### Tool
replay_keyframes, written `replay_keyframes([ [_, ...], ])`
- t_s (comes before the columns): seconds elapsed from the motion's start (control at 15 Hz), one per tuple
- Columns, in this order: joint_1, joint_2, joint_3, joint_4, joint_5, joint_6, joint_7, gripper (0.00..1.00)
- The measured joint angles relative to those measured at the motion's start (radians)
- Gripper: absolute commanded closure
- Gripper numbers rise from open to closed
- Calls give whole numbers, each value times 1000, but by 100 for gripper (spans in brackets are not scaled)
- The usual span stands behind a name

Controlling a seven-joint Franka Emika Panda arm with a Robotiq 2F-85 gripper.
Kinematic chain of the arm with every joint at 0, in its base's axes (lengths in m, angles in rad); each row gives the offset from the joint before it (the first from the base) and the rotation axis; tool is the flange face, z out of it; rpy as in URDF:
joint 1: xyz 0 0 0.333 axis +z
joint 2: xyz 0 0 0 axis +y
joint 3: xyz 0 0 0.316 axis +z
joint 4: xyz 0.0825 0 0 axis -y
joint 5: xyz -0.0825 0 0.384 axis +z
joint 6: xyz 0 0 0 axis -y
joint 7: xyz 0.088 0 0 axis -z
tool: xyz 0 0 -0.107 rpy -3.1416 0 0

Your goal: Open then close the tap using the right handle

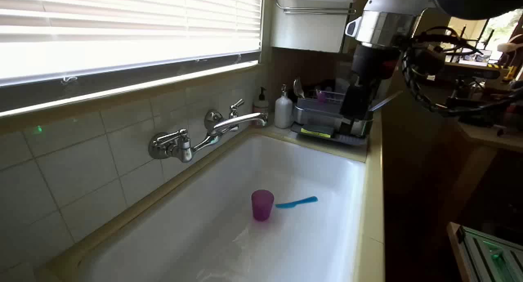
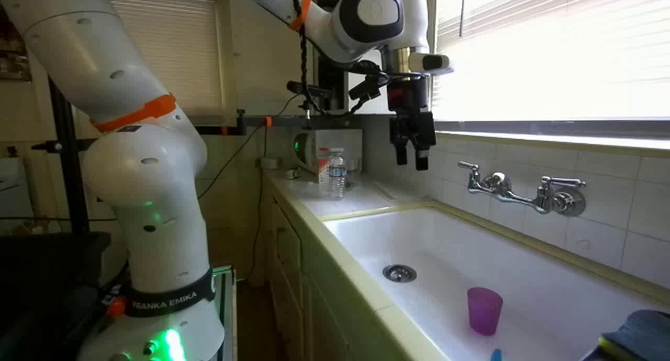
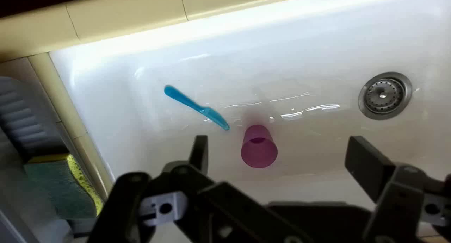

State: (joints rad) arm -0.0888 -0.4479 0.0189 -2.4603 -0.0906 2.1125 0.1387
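Note:
The chrome tap [image 1: 212,137] is mounted on the tiled wall above the sink and also shows in an exterior view [image 2: 513,196]. Its spout [image 1: 241,120] is swung toward the right handle. The right handle [image 1: 235,107] has a lever on top; it also shows in an exterior view [image 2: 562,183]. The left handle [image 1: 171,139] also shows in an exterior view [image 2: 471,173]. My gripper [image 2: 412,159] points down above the sink, apart from the tap. In the wrist view my gripper [image 3: 282,158] is open and empty. The tap is out of the wrist view.
The white sink [image 1: 310,249] holds a purple cup [image 3: 259,144] and a blue knife [image 3: 195,107]. A sponge [image 1: 316,130], white soap bottle [image 1: 283,110] and dish rack [image 1: 318,106] stand at one end. A water bottle [image 2: 337,175] stands on the counter.

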Motion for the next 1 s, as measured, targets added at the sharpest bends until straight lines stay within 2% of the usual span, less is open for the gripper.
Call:
replay_keyframes([
  [1.0,-5,2,-13,6,0,11,-1,0],
])
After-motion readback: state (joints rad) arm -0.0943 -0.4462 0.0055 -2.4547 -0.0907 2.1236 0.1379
